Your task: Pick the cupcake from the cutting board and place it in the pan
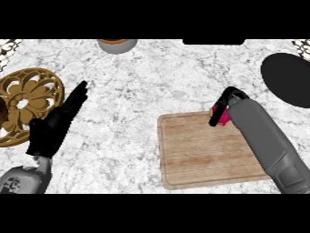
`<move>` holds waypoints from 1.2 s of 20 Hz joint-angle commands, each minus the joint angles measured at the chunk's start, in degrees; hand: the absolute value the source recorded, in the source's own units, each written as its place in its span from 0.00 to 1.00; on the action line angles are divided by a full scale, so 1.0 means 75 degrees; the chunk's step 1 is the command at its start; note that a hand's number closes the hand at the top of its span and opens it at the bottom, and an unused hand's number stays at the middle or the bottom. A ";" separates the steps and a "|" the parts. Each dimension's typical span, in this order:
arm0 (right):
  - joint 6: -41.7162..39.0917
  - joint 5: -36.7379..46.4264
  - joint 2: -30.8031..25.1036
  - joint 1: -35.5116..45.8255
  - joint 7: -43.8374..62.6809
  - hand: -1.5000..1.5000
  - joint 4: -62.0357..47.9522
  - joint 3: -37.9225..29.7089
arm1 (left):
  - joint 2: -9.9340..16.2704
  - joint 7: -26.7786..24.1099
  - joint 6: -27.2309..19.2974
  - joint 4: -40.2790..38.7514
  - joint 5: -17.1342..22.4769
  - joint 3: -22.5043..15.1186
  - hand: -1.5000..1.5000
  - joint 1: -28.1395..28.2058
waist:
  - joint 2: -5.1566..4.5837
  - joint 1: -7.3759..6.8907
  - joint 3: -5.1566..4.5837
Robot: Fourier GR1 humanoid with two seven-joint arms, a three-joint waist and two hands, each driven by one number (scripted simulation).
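Observation:
A wooden cutting board lies on the marble counter at the lower right. Over its far right corner my right hand is curled round a pink-wrapped cupcake, which is mostly hidden by the fingers. The black pan sits at the right edge, beyond the board. My left hand rests open at the left, fingers straight and pointing away, beside a golden trivet.
A golden openwork trivet lies at the left edge with a dark brown item on it. A grey bowl stands at the far edge of the counter. Patterned tiles show in both far corners.

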State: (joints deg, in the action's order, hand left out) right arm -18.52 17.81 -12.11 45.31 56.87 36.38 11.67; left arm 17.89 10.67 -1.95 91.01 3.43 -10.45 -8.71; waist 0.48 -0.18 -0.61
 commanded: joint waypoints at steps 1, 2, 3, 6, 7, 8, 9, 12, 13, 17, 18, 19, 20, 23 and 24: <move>-0.0347 -0.0166 0.0359 -0.0076 0.0823 1.00 0.0396 -0.0125 | -0.0148 -0.0376 -0.0021 -0.0323 -0.0311 0.0013 0.50 0.0208 | -0.0052 0.0027 0.0078; -0.0109 0.0048 0.0243 -0.0156 0.0283 1.00 -0.0160 -0.0138 | -0.0050 0.0308 0.0122 0.0126 0.0032 0.0243 0.50 -0.0101 | -0.0070 -0.0029 0.0083; 0.0017 0.0196 0.0164 -0.0321 0.0145 1.00 0.0177 -0.0076 | 0.0140 -0.0692 0.0491 -0.0668 0.0088 0.0586 0.50 -0.0036 | -0.0071 0.0011 0.0079; -0.0209 0.0374 -0.0113 -0.0257 0.0803 1.00 0.1105 -0.0002 | -0.0196 0.0330 0.0286 -0.0134 -0.0081 0.0274 0.50 -0.0254 | -0.0040 0.0067 0.0079; 0.0111 0.0528 -0.0005 -0.0254 0.0805 1.00 0.1101 -0.0001 | 0.0094 0.0017 0.0435 0.0418 -0.0011 0.0453 0.50 0.0414 | -0.0040 0.0004 0.0080; 0.0123 0.0697 -0.0158 0.0133 0.0404 1.00 0.0639 -0.0087 | -0.0304 0.0076 0.0213 -0.0082 -0.0316 0.0199 0.50 -0.0124 | -0.0068 -0.0006 0.0081; -0.0049 0.0665 -0.0006 0.0207 0.1000 1.00 0.1212 0.0018 | -0.0205 -0.0032 0.0278 -0.0237 -0.0303 0.0307 0.50 -0.0020 | -0.0049 0.0031 0.0078; 0.0596 0.1396 -0.0413 -0.0583 -0.0620 1.00 0.2573 0.0826 | 0.0095 0.0113 0.0380 0.0388 -0.0130 0.0416 0.50 0.0438 | 0.0057 0.0153 0.0078; 0.0670 0.1637 -0.0492 -0.0554 -0.1280 1.00 0.2958 0.1134 | 0.0118 0.0172 0.0353 0.0037 -0.0044 0.0636 0.50 0.0080 | 0.0065 0.0282 0.0078; 0.1666 0.2533 -0.0806 -0.0907 -0.2928 1.00 0.4622 0.2043 | -0.0010 0.0206 0.0177 -0.0098 -0.0093 0.0633 0.50 0.0227 | 0.0188 0.0577 0.0087; 0.2020 0.2735 -0.1013 -0.1068 -0.3064 1.00 0.5032 0.2077 | -0.0106 -0.0032 0.0036 -0.0132 -0.0227 0.0582 0.50 0.0469 | 0.0196 0.0602 0.0082; 0.2335 0.3008 -0.1272 -0.1038 -0.3124 1.00 0.5393 0.2078 | -0.0171 -0.0120 0.0118 -0.0092 -0.0211 0.0454 0.50 0.0578 | 0.0192 0.0598 0.0080; 0.2779 0.3308 -0.1534 -0.1424 -0.3312 1.00 0.5675 0.2147 | -0.0080 0.0037 0.0164 -0.0034 -0.0120 0.0570 0.50 0.0479 | 0.0156 0.0609 0.0090; 0.3547 0.3637 -0.1818 -0.2195 -0.3272 1.00 0.7067 0.2094 | -0.0053 -0.0081 0.0187 -0.0226 -0.0063 0.0746 0.50 0.0362 | 0.0097 0.0618 0.0081; 0.3685 0.3602 -0.2084 -0.2631 -0.3279 1.00 0.7559 0.1925 | -0.0050 -0.0145 0.0131 0.0055 -0.0244 0.0591 0.50 0.0607 | 0.0098 0.0528 0.0086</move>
State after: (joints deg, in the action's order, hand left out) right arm 2.77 41.56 -23.68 32.50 34.17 81.60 26.04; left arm 17.59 10.71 -0.64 90.78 2.27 -6.00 -5.53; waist 1.43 3.92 0.02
